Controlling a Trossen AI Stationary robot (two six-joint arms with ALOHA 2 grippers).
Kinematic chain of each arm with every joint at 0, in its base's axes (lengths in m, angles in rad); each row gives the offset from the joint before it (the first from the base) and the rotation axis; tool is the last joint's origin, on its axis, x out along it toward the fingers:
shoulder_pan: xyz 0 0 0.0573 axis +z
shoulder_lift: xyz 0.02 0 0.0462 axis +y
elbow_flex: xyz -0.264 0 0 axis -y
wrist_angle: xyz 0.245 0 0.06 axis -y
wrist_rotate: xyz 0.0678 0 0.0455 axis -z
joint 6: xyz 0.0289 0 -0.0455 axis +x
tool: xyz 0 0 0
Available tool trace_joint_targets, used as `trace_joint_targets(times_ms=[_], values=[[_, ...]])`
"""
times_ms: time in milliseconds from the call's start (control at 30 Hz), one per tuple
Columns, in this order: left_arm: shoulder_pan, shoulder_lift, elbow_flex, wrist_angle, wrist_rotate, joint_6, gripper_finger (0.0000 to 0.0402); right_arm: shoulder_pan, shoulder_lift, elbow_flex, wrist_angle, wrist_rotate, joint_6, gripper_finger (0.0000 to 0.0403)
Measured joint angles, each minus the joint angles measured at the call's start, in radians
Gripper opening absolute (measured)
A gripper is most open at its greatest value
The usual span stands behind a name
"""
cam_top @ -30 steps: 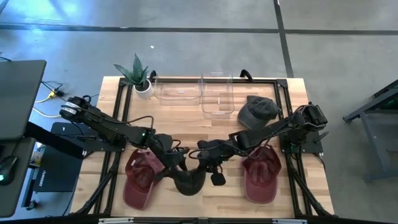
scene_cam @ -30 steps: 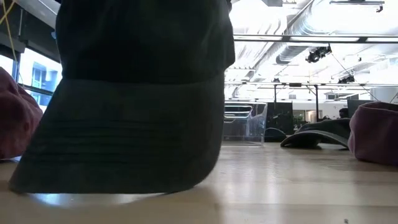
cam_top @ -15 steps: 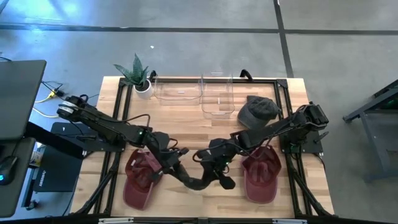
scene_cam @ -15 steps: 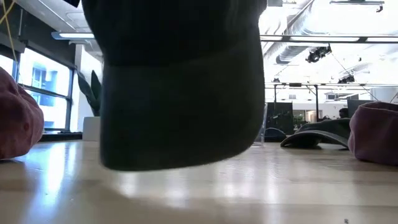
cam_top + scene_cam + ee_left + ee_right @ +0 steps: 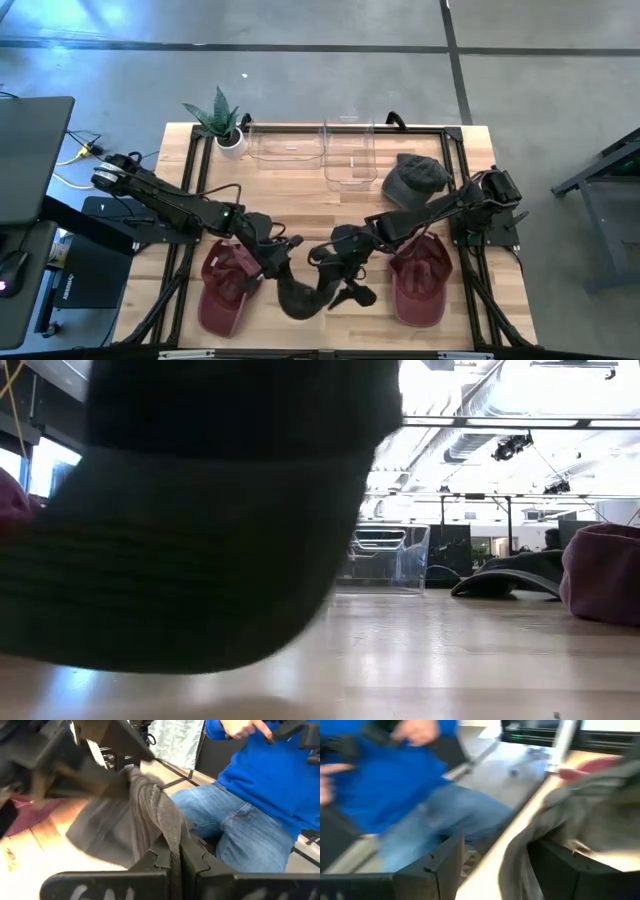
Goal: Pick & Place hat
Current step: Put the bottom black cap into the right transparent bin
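High view, left gripper [image 5: 282, 268]: lower centre of the frame, fingers pressed together, pinching the dark hat [image 5: 300, 297].
Right gripper [image 5: 338, 268]: just right of the left one, fingers spread apart beside the hat.
Dark hat: hanging at the table's [image 5: 300, 195] front edge, lower centre.
Maroon caps: lower left [image 5: 224, 287] and lower right [image 5: 420, 280].
Grey cap [image 5: 414, 178]: upper right.

Dark hat [image 5: 300, 297] front-center betw. two hats [image 5: 222, 290] [image 5: 420, 279]; bins [image 5: 318, 152], plant [image 5: 222, 122] at back.
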Motion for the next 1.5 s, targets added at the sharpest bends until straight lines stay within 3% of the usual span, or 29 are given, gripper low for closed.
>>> trace_joint_targets(times_ms=[133, 200, 433, 533, 700, 833, 1133, 1367, 1500], values=[[0.0, -0.022, 0.0, 0.001, 0.055, -0.001, 0.0001, 0.0, 0.0, 0.0, 0.023, -0.231, 0.047, 0.0209], [0.0, -0.033, 0.0, -0.006, 0.064, -0.002, 0.0001, 0.0, 0.0, 0.0, 0.026, -0.245, 0.072, 0.0209], [0.0, -0.056, -0.001, -0.009, 0.066, -0.002, 0.0001, 0.004, 0.001, 0.0, -0.005, 0.134, 0.064, 0.021], [0.0, -0.058, -0.001, -0.007, 0.04, -0.002, 0.0001, 0.018, 0.001, 0.0, -0.011, 0.228, 0.015, 0.021], [0.0, -0.065, -0.001, -0.009, -0.007, -0.001, 0.0001, 0.046, 0.001, 0.0, -0.021, 0.276, -0.063, 0.0202], [0.0, -0.067, -0.001, -0.009, -0.027, -0.003, 0.0001, 0.058, 0.001, 0.0, -0.04, 0.32, -0.075, 0.0173], [0.0, -0.067, -0.001, -0.008, -0.03, -0.005, 0.0001, 0.049, 0.001, 0.0, -0.042, 0.346, -0.085, 0.0012], [0.0, -0.067, -0.001, -0.008, -0.03, -0.028, 0.0001, 0.038, 0.001, 0.0, -0.044, 0.351, -0.016, 0.0007], [0.0, -0.067, -0.001, -0.02, -0.027, -0.055, 0.0032, 0.035, -0.002, 0.0, -0.058, 0.362, -0.018, 0.0008]])
